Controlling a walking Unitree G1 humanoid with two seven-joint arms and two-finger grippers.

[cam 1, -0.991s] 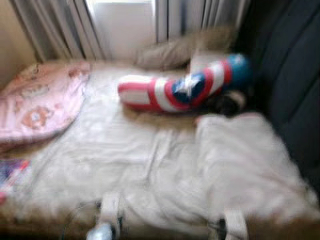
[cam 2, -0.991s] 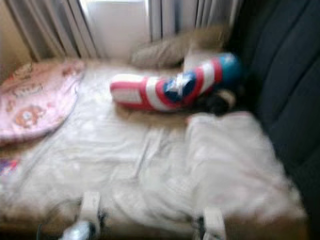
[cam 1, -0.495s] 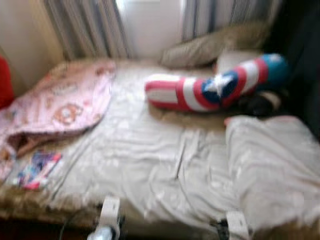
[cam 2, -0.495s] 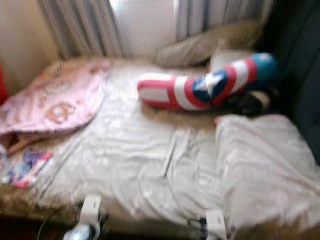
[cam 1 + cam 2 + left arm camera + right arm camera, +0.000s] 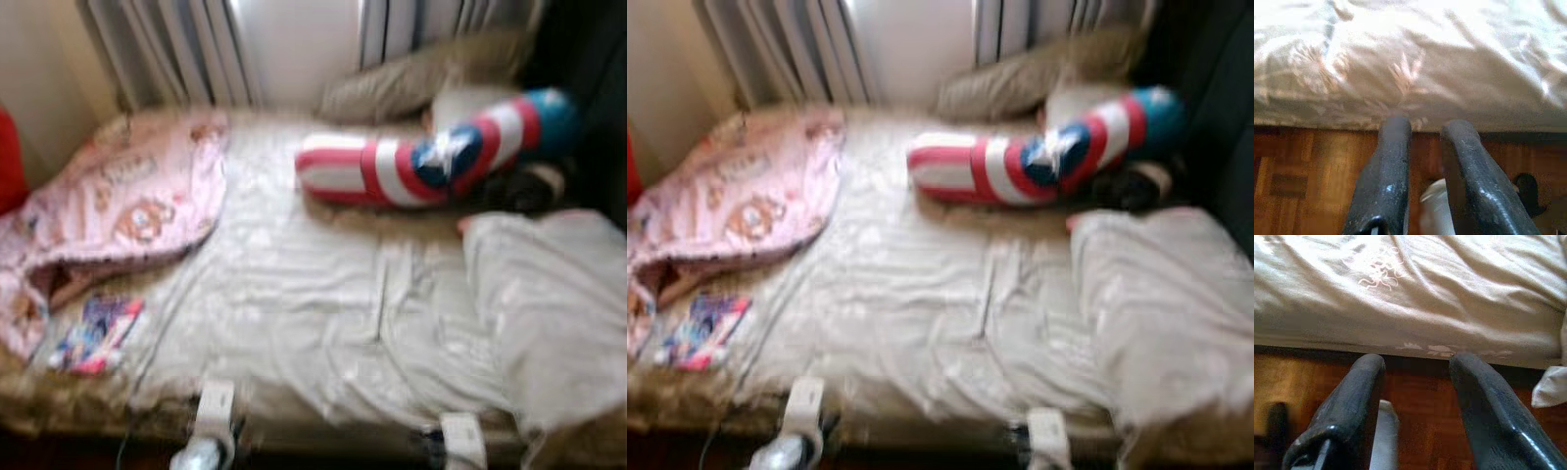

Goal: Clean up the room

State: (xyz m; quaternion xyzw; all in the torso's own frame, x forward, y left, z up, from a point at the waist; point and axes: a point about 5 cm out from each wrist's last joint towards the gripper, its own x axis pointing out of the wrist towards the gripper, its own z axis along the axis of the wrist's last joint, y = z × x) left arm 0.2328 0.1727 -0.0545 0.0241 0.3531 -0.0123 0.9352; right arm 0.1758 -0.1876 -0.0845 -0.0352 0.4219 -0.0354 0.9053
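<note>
Both grippers low at the bed's near edge, nothing held.

The booklet (image 5: 96,334) lies ahead-left on the bed (image 5: 323,313), nearer the left gripper (image 5: 1425,128), fingers narrowly apart; the right gripper (image 5: 1418,361) is wider. The striped bolster (image 5: 431,157) lies crosswise, far.

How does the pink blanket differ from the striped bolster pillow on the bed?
The pink blanket lies flat and crumpled on the bed's left side; the striped bolster pillow is a plump, bent tube at the far right. The blanket has a pale cartoon print; the pillow has red, white and blue bands with a star. Both rest on the cream sheet.
</note>
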